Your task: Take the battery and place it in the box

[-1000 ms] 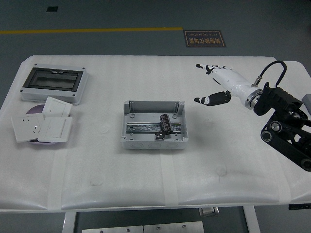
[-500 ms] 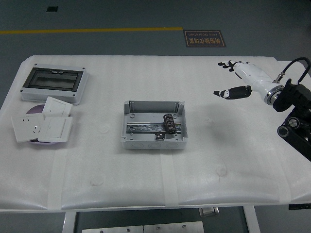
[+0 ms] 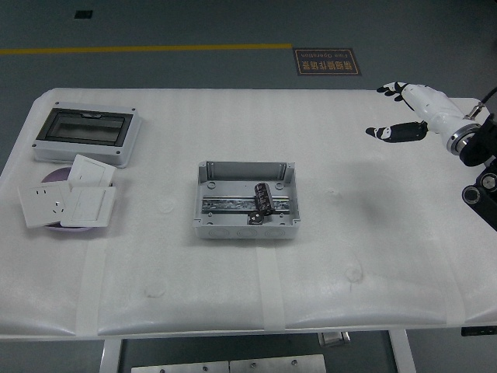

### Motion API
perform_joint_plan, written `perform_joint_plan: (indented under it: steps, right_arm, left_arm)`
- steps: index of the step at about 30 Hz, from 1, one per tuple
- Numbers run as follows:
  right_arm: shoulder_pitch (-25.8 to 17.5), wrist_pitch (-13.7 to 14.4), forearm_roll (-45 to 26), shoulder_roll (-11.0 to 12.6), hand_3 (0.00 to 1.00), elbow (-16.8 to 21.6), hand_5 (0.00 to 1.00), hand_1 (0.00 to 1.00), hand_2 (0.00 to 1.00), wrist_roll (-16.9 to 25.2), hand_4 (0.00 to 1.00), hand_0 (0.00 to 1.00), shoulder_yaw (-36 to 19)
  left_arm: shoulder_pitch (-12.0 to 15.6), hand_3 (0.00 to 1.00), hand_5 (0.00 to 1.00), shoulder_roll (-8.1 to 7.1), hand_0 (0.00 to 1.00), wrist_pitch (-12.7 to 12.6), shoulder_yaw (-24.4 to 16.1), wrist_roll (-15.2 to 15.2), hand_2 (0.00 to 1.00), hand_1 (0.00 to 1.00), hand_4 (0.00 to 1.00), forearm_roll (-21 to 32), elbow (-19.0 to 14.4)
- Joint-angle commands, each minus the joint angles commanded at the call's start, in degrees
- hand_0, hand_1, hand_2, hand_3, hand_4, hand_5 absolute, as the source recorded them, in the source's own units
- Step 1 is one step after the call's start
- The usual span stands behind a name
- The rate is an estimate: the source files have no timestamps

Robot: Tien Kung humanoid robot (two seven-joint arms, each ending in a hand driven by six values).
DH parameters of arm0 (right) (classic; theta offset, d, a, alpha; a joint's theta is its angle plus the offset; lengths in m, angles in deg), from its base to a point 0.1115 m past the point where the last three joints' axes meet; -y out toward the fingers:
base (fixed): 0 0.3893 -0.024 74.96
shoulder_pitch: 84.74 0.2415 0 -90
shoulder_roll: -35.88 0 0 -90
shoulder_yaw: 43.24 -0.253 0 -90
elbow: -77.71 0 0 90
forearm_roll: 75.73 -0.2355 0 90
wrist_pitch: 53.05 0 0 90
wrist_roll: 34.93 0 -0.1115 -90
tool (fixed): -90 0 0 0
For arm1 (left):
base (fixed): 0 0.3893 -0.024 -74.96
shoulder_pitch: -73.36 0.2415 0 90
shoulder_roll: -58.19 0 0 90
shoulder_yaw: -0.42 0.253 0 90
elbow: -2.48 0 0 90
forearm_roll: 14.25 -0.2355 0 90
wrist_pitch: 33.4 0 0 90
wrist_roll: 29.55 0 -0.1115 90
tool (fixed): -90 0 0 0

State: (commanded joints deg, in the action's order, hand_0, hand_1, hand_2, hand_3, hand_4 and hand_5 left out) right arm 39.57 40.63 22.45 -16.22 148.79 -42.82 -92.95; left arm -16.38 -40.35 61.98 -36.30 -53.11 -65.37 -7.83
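The robot's white right hand with black fingertips (image 3: 410, 113) hangs over the table at the upper right of the frame, its fingers spread wide and holding nothing, with the thumb pointing toward the left of the picture and the other fingers fanned the same way above it. Behind it, the black right arm (image 3: 481, 167) enters from the right edge of the frame, with a thin black cable looping above the wrist. The hand is well apart from the small dark cylindrical battery (image 3: 263, 198), which lies inside the open grey rectangular plastic box (image 3: 247, 200) at the centre of the frame. The battery rests in the right half of the box, across the metal rail that runs along the box floor, with its long side pointing roughly toward the top and bottom of the picture. The box sits flat on the white padded table (image 3: 233, 287), whose near edge shows along the bottom of the frame. At the upper left of the frame lies a grey enclosure with a dark transparent window (image 3: 85, 134). Just below it, at the left edge, 3 white square wall plates (image 3: 68, 200) lie overlapping on a purple disc (image 3: 54, 176), and 1 of them shows socket holes. Beyond the table's far edge, the grey floor carries a yellow line (image 3: 147, 49) and a dark rectangular floor sign (image 3: 327, 61).
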Motion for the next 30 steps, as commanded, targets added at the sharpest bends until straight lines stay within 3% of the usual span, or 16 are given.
perform_joint_plan:
  steps: [2, 17, 24, 30]
  right_arm:
    - [-0.2, -0.1, -0.3, 0.1, 0.903, -0.1, 0.448, 0.771, 0.829, 0.0, 0.922, 0.949, -0.5]
    - [-2.0, 0.4, -0.4, -1.2, 0.902, -0.5, 0.454, 0.771, 0.829, -0.2, 0.927, 0.949, -3.3]
    - [-1.2, 0.7, -0.1, -1.1, 0.91, -0.1, 0.456, 0.77, 0.83, -0.3, 0.927, 0.947, -1.8]
    - [-0.1, 0.7, 1.1, -1.6, 0.916, 0.1, 0.456, 0.77, 0.83, -0.8, 0.928, 0.946, 2.6]
  left_arm:
    - [0.1, 0.625, 0.353, -0.05, 0.685, 0.1, -0.7, -0.2, 0.584, 0.682, 0.586, -0.7, 0.0]
    - [0.5, 0.633, 0.355, 0.43, 0.686, 0.4, 1.0, 0.0, 0.587, 0.682, 0.625, 1.0, 0.0]
    - [0.7, 0.63, 0.358, 0.41, 0.686, 0.6, 1.2, -0.1, 0.587, 0.683, 0.615, 1.2, 0.0]
    - [0.7, 0.629, 0.378, 0.38, 0.687, 0.7, 1.6, 0.0, 0.589, 0.683, 0.588, 1.6, 0.0]
